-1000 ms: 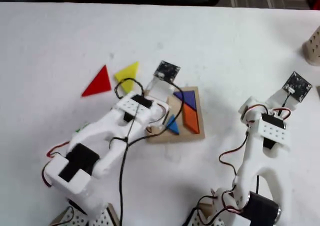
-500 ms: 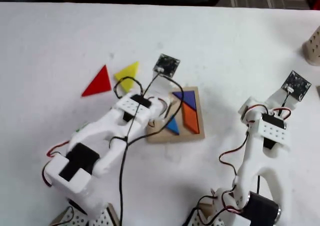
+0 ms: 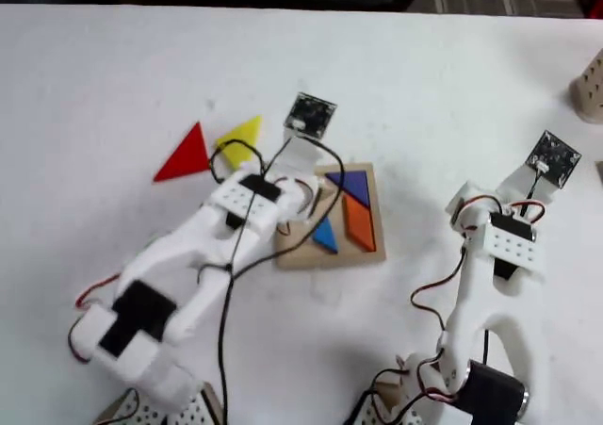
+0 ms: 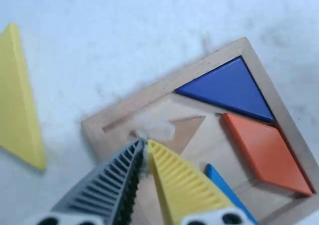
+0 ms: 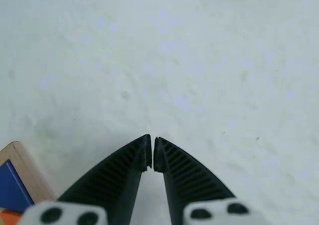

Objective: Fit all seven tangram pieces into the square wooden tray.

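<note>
wooden tray [image 3: 330,258]: 1 | pieces I can count: 5 | loose on bench [image 3: 452,86]: 2, red triangle [image 3: 186,154], yellow triangle [image 3: 239,138] | in tray: 3, large blue triangle [image 3: 352,186], orange parallelogram [image 3: 359,224], small blue triangle [image 3: 325,236] | pincers: 2, left pincer [image 4: 144,147], right pincer [image 5: 152,147]

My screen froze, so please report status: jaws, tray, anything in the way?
Left gripper: jaws shut, over bare part of tray. Right gripper: jaws shut, over table near tray. Three pieces in tray; red triangle, yellow triangle outside. No obstacle seen.
</note>
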{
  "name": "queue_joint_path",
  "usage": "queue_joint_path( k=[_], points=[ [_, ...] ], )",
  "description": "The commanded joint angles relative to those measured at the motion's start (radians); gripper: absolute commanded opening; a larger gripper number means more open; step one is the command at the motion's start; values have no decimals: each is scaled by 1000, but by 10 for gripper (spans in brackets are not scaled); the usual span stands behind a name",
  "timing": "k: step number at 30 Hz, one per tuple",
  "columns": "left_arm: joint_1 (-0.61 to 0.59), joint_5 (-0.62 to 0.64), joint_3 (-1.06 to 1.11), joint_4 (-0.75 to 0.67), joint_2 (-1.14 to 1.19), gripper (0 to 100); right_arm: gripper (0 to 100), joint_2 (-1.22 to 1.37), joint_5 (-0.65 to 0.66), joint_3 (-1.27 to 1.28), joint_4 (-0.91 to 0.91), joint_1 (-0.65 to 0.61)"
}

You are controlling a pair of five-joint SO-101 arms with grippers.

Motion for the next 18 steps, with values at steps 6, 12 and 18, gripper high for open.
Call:
queue_joint_path(
  k=[6, 12, 18],
  points=[
    [188, 9, 176, -150, -145, 21, 21, -28, 17, -25, -2, -13],
    [93, 9, 9, -138, 48, 21, 21, -28, 17, -25, -2, -13],
    [54, 5, -91, -69, 136, 21, 21, -28, 17, -23, -2, -13]
  ],
)
